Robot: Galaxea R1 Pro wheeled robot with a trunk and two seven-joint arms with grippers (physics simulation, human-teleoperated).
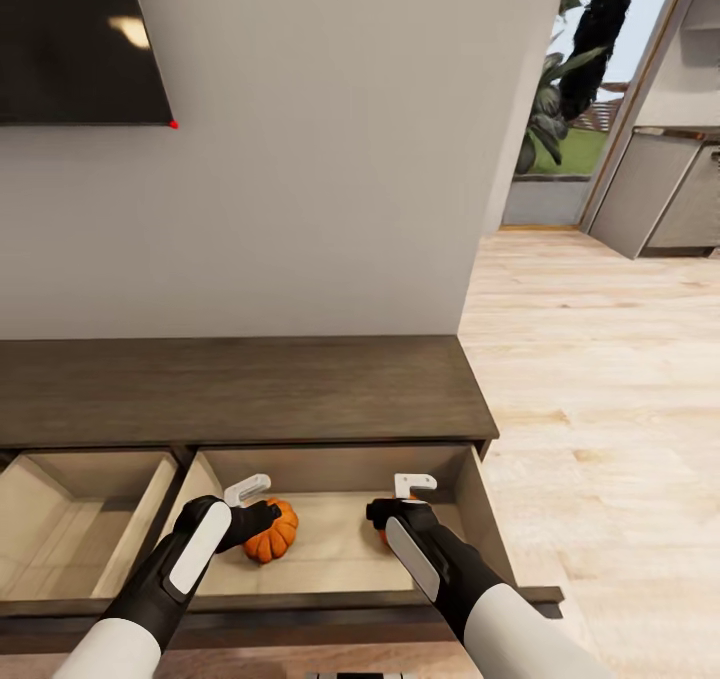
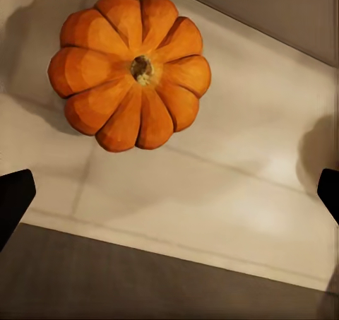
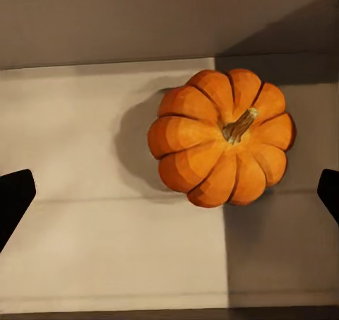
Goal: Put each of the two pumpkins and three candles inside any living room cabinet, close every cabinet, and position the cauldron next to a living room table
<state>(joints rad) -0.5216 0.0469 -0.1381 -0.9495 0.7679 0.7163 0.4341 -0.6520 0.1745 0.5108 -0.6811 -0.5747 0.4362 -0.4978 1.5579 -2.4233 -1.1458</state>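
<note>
Down in the cabinet [image 1: 240, 389], the open right drawer [image 1: 330, 549] holds both pumpkins. From the head, the left pumpkin [image 1: 272, 531] peeks out at three o'clock of the left gripper [image 1: 247, 489]; the right gripper [image 1: 414, 483] hides most of the other. Wrist cameras show each whole: left pumpkin [image 2: 131, 69], right pumpkin [image 3: 220, 136], both claws spread wide, empty. Pale wood floor [image 1: 600, 379] runs at three o'clock.
</note>
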